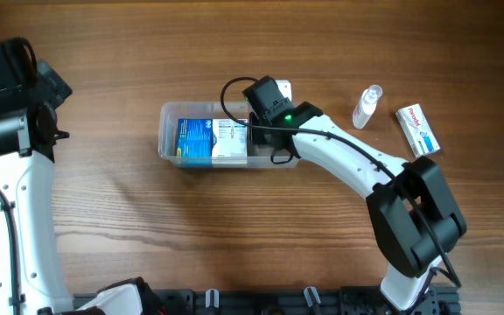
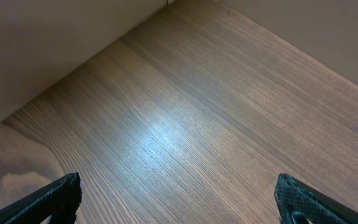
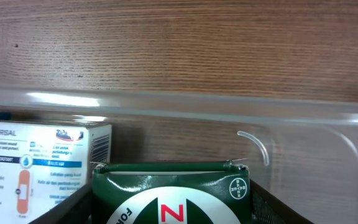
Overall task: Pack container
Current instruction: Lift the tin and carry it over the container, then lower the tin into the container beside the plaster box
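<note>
Wood-grained bench is carrying everything in the overhead view. The container is sitting near the middle, holding a blue box and a white box side by side, while the right end effector is hanging over its right end. A spray bottle and a red-lettered carton are lying well apart to the right, outside the tub. In the left wrist view the left end effector is gaping wide over bare wood, gripping nothing. In the right wrist view the right end effector is clamping a green box between its fingers, with the container's clear far wall running just beyond and the white box standing just beside on the left. The step in hand is probably seating this green box in the free right-hand space. Doing it well is calling for a straight descent, keeping clear of the white neighbour and the rounded corner, and releasing only once the box is resting on the floor.
</note>
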`<action>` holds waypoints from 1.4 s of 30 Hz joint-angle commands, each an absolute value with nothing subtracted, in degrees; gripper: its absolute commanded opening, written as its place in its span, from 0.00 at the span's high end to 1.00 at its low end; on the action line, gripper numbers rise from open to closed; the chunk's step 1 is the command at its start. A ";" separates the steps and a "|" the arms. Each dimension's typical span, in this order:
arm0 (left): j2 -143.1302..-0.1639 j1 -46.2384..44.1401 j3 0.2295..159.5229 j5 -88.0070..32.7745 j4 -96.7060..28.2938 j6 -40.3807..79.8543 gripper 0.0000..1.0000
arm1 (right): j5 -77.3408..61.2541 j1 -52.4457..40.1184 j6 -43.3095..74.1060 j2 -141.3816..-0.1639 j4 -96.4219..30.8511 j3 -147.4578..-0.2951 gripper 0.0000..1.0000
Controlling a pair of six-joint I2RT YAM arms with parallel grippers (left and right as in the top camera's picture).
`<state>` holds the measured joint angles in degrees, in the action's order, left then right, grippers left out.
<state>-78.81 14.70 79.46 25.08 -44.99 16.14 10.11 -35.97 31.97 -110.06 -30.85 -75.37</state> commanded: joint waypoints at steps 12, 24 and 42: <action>-78.54 14.96 79.72 25.82 -44.84 15.22 0.00 | 7.62 -36.16 35.97 -111.18 -32.01 -76.60 0.58; -78.54 14.96 79.72 25.82 -44.84 15.20 0.00 | 7.62 -36.18 32.99 -111.18 -29.74 -76.44 0.55; -78.54 14.96 79.72 25.82 -44.84 15.20 0.00 | 7.20 -37.54 33.15 -111.26 -29.02 -76.42 0.38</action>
